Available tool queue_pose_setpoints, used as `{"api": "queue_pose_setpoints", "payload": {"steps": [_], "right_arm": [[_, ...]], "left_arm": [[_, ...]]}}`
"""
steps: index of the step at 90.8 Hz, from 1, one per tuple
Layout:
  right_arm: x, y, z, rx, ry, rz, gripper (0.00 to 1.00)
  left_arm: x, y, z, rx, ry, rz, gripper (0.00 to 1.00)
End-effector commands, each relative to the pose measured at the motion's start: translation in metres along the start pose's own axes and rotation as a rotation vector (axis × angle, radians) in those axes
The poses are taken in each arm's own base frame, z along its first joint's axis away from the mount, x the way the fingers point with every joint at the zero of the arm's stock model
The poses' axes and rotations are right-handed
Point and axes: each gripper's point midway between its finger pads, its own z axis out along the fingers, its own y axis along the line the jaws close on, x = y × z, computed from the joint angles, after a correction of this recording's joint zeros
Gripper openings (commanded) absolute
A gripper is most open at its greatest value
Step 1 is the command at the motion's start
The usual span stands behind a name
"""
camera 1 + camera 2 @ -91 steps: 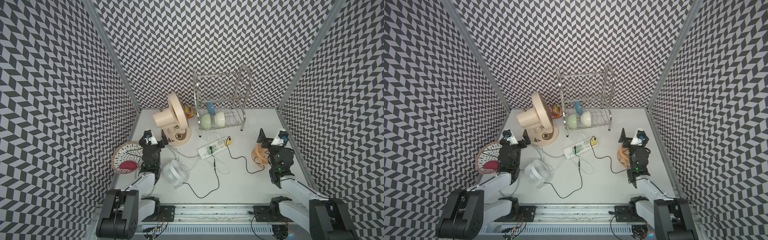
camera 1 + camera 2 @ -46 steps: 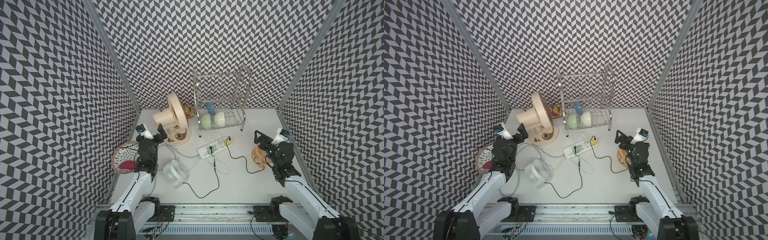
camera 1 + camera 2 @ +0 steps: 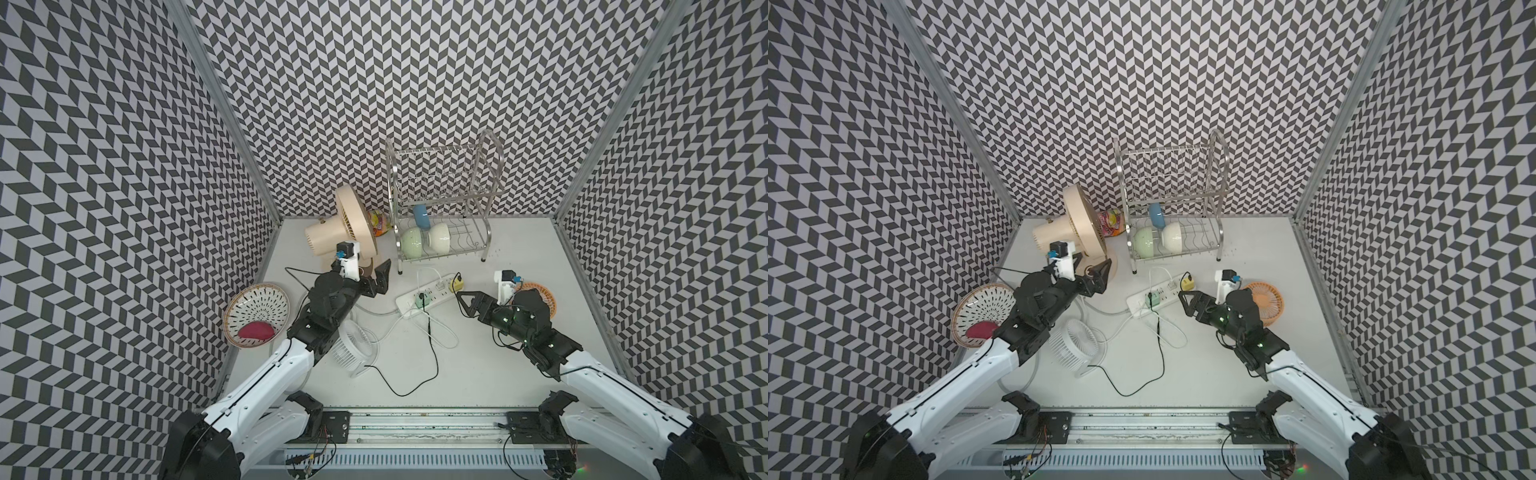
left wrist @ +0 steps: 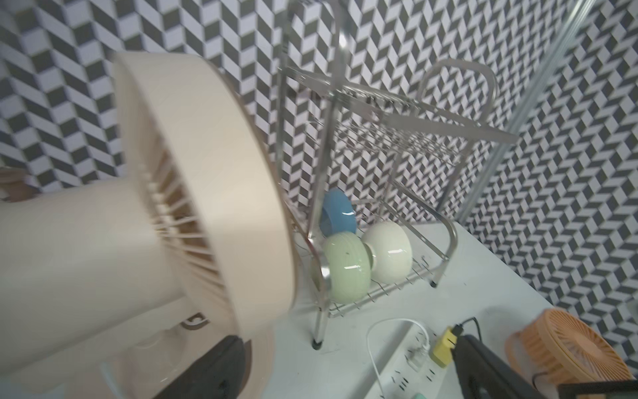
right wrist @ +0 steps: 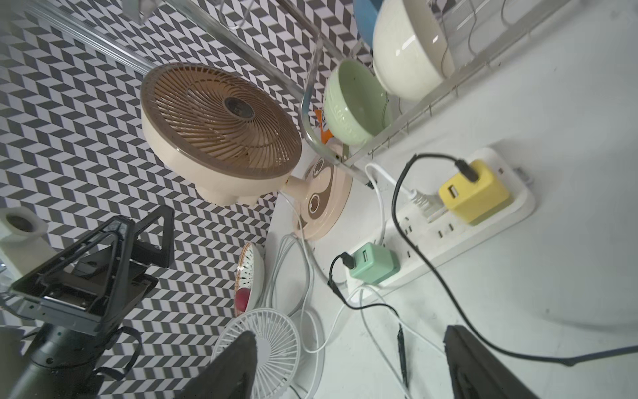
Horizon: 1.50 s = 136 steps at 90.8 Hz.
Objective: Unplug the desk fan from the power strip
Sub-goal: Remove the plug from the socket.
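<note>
Lying diagonally, power strip is pointing its yellow charger end at the rack. L gripper and R gripper are hovering, jaws apart.

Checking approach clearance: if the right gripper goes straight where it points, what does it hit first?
Probably the power strip, just ahead of the right gripper, near the yellow adapter; its height over the strip is unclear.
</note>
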Motion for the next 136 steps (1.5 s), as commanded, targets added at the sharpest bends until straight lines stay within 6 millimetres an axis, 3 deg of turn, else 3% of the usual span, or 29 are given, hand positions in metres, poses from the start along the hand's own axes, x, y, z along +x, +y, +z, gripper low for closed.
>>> {"api": "queue_pose_setpoints", "payload": {"steps": [1,22,55,79,96,136], "right_arm": [[0.009,0.001,0.011,-0.002,0.029,0.083,0.77],[0.036,-0.013,0.033,0.05,0.083,0.198,0.69],[0.044,-0.043,0.057,0.202,0.088,0.266,0.66],[0.036,-0.049,0.075,0.246,0.064,0.254,0.64],[0.033,-0.051,0.087,0.27,0.059,0.259,0.63],[0.038,-0.064,0.091,0.311,0.06,0.283,0.63]], "left_arm": [[0.029,-0.027,0.01,0.062,0.147,0.063,1.0],[0.062,-0.059,0.037,0.13,0.292,0.112,1.0],[0.105,-0.072,0.072,0.181,0.458,0.14,1.0],[0.132,-0.074,0.084,0.139,0.56,0.195,1.0],[0.146,-0.072,0.095,0.127,0.629,0.242,0.83],[0.179,-0.079,0.091,0.249,0.783,0.33,0.78]]}}
